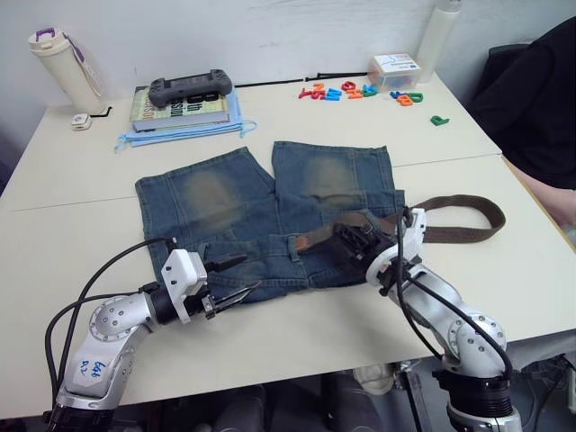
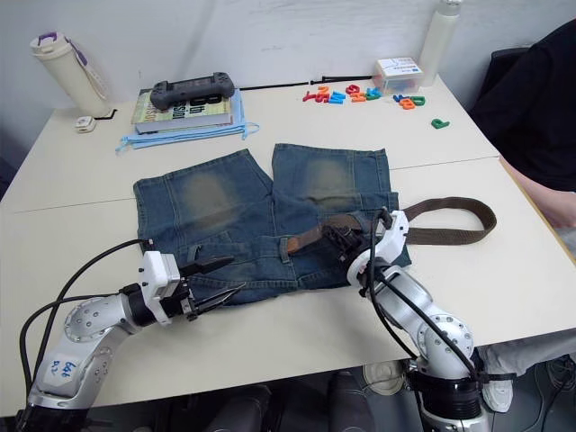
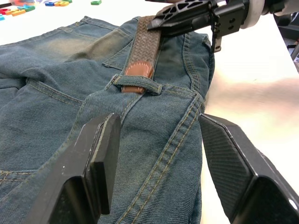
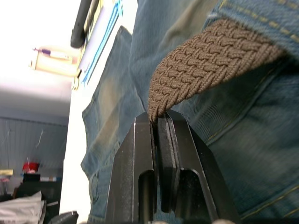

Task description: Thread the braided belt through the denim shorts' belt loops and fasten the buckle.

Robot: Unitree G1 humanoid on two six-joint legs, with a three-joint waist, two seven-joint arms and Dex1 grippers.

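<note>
Shorts [image 1: 270,211] lie flat mid-counter [image 1: 72,180], waistband toward the near edge, legs pointing far. Belt [image 1: 468,216] runs from a loop off the right side of the shorts, across the waistband, tan leather tip [image 3: 138,70] poked into a belt loop [image 3: 138,84] near the middle. Right hand [image 2: 346,245] sits over the waistband right of centre, fingers clamped tight on the braided strap; wrist view shows the braid pinched between the pads [image 4: 164,135]. Left hand [image 1: 236,277] is at the near-left edge of the shorts, fingers partly open, gripping nothing, pointed along the waistband at that loop; one finger [image 3: 100,158] over denim, the other [image 3: 229,158] at the shorts' edge over counter. Buckle: can't make it out. Far side of counter: book stack with a game controller [image 1: 190,87] on top, bottle [image 1: 63,67] at far left, coloured letters [image 1: 355,90] and a small box [image 1: 394,70] at far right. A person's dark sleeve [image 1: 535,99] at the right edge.
</note>
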